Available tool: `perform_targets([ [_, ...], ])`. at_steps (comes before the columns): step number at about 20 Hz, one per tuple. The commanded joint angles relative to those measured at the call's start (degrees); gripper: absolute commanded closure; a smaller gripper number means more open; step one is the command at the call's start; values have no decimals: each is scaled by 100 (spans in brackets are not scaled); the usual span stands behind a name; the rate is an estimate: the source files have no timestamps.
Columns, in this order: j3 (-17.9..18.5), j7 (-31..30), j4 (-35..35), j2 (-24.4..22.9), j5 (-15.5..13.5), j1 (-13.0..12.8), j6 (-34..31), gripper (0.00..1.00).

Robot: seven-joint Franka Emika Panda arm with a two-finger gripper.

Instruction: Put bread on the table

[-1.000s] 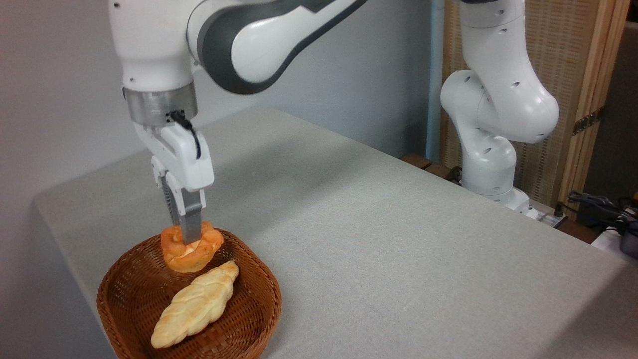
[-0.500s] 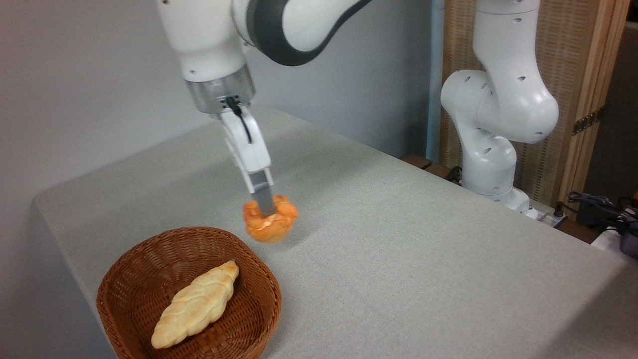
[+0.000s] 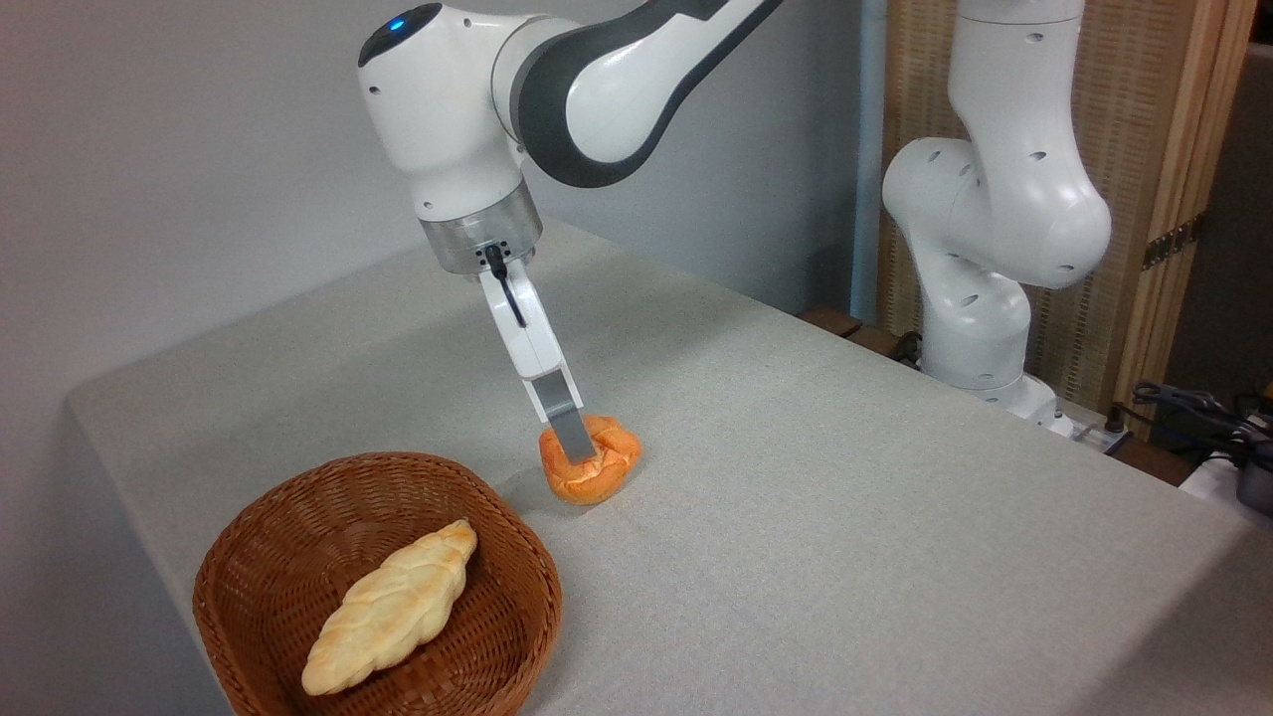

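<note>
The bread (image 3: pixel 595 467), a small round orange-brown bun with a knotted top, rests on the light grey table (image 3: pixel 816 517) just right of the basket. My gripper (image 3: pixel 579 449) comes down at a slant from the upper left and is opening to let go of the bread. One grey finger (image 3: pixel 567 428) shows on the near side of the bun; the other finger is hidden behind it.
A brown wicker basket (image 3: pixel 249 587) stands at the front left and holds a long pale braided loaf (image 3: pixel 393 607). The arm's white base (image 3: pixel 980 328) stands at the table's far right edge. Cables (image 3: pixel 1193 408) lie at the far right.
The gripper lifted the bread out of the basket, carried it right and brought it down onto the table beside the basket.
</note>
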Motion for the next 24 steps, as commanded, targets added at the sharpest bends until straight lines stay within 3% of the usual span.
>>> perform_targets([
  [1,-18,-211,163,-59,58,-26,-61,0],
  [4,-72,-1150,934,-6,-3,9,-289,0],
  [7,-72,-1653,1506,55,-134,70,-456,0],
  [11,-80,-1698,2464,424,-285,684,-878,0],
  [14,-72,-1637,2755,433,-285,887,-1211,0],
  [24,-36,-1584,2941,486,-232,923,-1520,0],
])
